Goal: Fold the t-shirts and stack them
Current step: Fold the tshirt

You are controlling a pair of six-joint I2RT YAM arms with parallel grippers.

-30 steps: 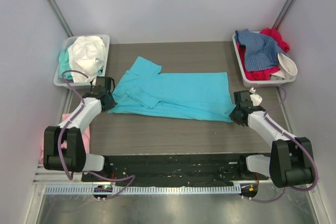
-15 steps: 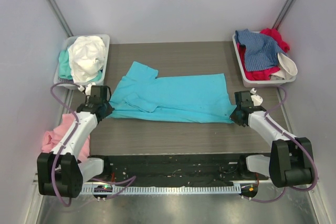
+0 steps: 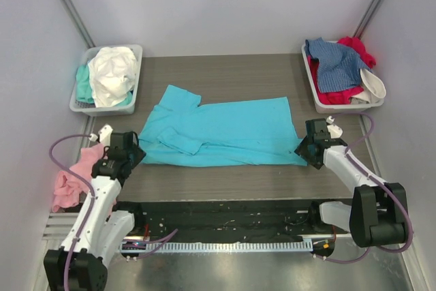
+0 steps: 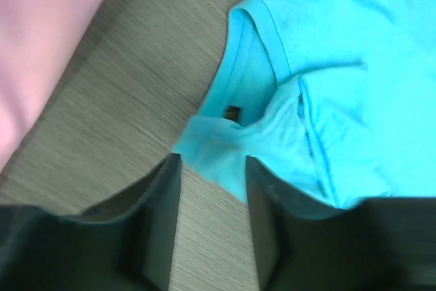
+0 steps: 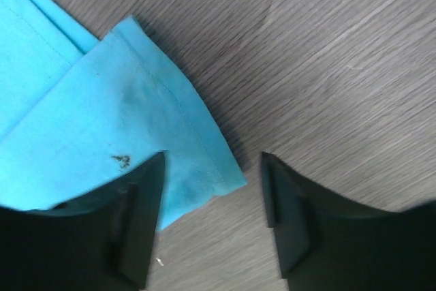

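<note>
Far left, pink tee [image 3: 73,176] is bunched up at the table [image 3: 225,172] edge, just beside the L arm. Back-left corner: grey tray [image 3: 102,110] w/ a white tee [image 3: 112,73] heaped on top and a mint tee [image 3: 83,85] poking out on its left side.

On to the L gripper [image 4: 210,165]: low over the tabletop at the turquoise tee [image 3: 231,131]'s left end, jaws parted. Bare wood shows down the gap, and only the cloth's corner by the neck lies btw the fingertips. Nothing pinched. The collar [image 4: 262,22] curves away ahead of it, w/ a small dark neck label [image 4: 232,112] just inside.

Centre: turquoise tee lies flat across the table mid, folded lengthwise into a long band, one sleeve sticking out toward the back-left.

R gripper [image 5: 212,156] sits at the tee's right end, jaws wide apart. The hem corner lies loose btw them, wood showing beside it, no grip. A small dark mark [image 5: 121,161] shows on that corner.

Back-right: second tray [image 3: 310,76] w/ a denim-blue tee [image 3: 337,66] draped over a red tee [image 3: 357,49], and a white piece at the tray's near-right end.
</note>
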